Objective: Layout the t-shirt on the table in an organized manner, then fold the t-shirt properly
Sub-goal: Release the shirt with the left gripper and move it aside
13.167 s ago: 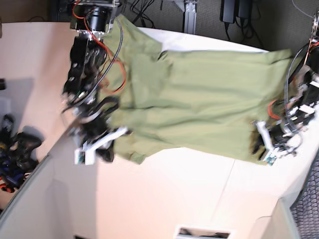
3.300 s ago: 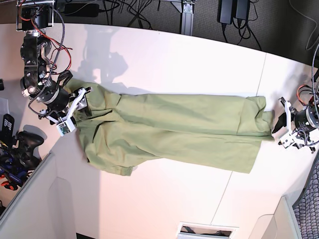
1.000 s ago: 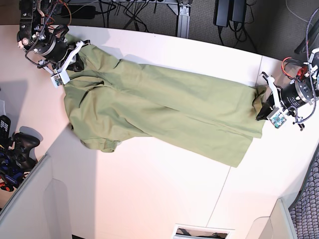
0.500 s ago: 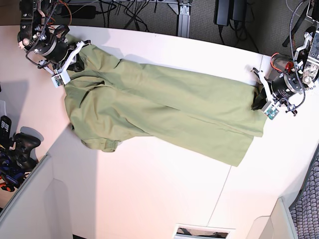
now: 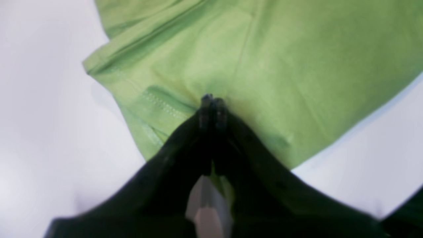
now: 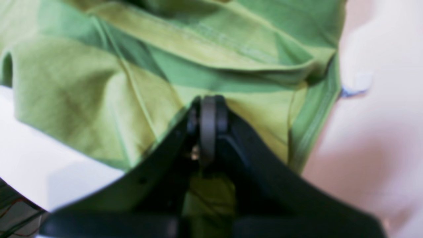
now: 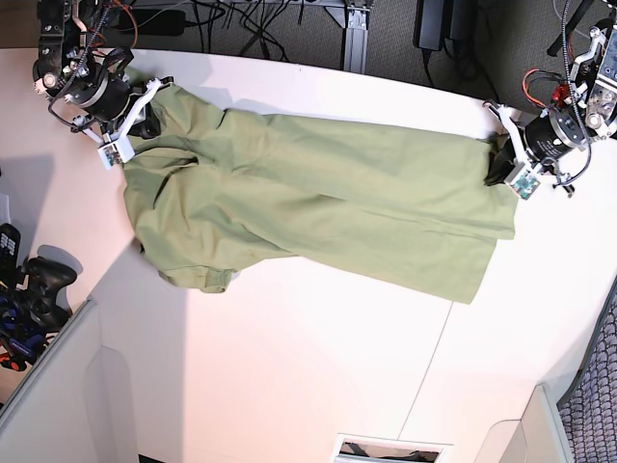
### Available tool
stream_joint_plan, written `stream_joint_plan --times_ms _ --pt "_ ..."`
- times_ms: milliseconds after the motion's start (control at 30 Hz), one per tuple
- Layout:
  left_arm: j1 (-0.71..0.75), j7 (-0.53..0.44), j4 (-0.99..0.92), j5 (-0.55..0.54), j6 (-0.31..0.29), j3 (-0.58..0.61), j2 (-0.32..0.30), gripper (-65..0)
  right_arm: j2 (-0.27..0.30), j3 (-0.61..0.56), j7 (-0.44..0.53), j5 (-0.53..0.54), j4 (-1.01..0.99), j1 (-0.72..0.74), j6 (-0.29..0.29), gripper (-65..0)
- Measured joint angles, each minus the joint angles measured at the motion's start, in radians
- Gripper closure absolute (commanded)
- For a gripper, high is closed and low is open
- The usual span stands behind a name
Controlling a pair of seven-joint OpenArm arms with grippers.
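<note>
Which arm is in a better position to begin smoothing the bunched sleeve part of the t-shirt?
Probably the right: its claw grips the t-shirt at the wrinkled sleeve end. The left claw pinches the opposite, flatter end, across the table.

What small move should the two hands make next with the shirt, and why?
Probably lower the shirt onto the table and let go. Both the left hand and the right hand are shut on opposite ends, and the cloth is stretched out between them with few wrinkles.
</note>
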Motion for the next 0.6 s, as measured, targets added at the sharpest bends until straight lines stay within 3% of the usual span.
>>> stream_joint_plan --times_ms 200,267,333,400,467,600 --pt "-0.001 0.037 0.035 0.003 -0.005 -0.028 0.0 -0.3 0.0 0.0 0.0 0.0 0.0 0.0 0.0 0.0" --pt "-0.004 0.043 0.035 0.003 -0.006 -0.06 -0.01 -5.0 0.0 0.0 0.0 0.002 0.0 0.0 0.0 -0.2" --pt "-0.006 0.051 0.036 -0.01 -0.012 -0.098 -0.028 -13.5 0.0 0.0 0.0 0.014 0.001 0.0 0.0 -14.8" --pt "-0.006 0.054 0.037 -0.049 -0.015 -0.132 -0.043 -21.5 0.0 0.01 -0.019 0.035 0.015 0.0 0.0 -24.6" --pt "-0.006 0.056 0.039 -0.096 -0.018 -0.169 -0.053 -24.7 -0.001 0.028 -0.029 0.061 0.045 -0.008 0.0 -27.6" --pt "-0.006 0.09 0.071 -0.161 -0.019 -0.236 -0.086 -24.7 0.0 0.129 -0.028 0.151 0.158 0.003 0.0 -27.6"
